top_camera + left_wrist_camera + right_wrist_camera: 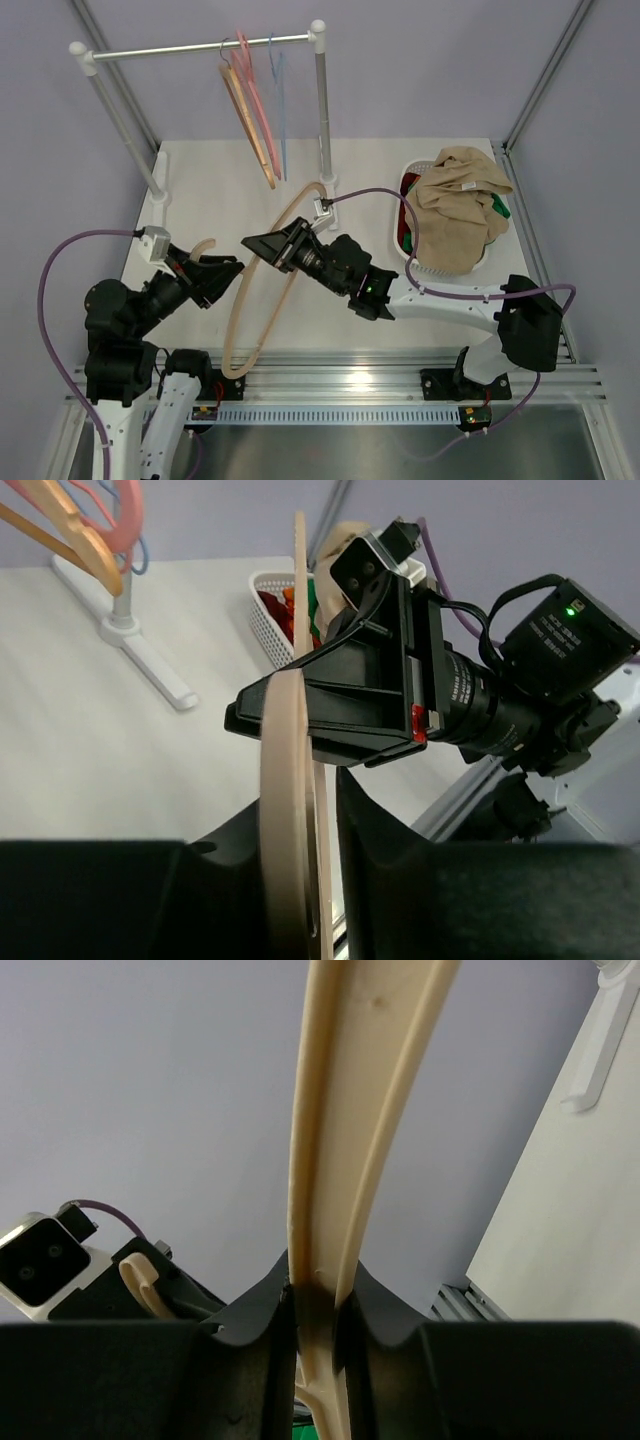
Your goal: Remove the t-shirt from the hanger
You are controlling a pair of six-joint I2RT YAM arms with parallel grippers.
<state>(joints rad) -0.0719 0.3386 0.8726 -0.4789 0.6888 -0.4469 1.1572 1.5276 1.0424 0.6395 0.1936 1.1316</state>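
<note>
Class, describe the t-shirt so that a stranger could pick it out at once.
Find the white basket on the right. The t-shirt lies heaped on top of it. Unlike the red cloth and green cloth peeking out beneath, it is plain tan.

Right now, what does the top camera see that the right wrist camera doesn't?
Only the top camera shows the t-shirt heaped in the white basket, and the rack with spare hangers. Only the right wrist camera shows, close up, its fingers pinching the pale hanger from both sides. Both cameras show that hanger.
</note>
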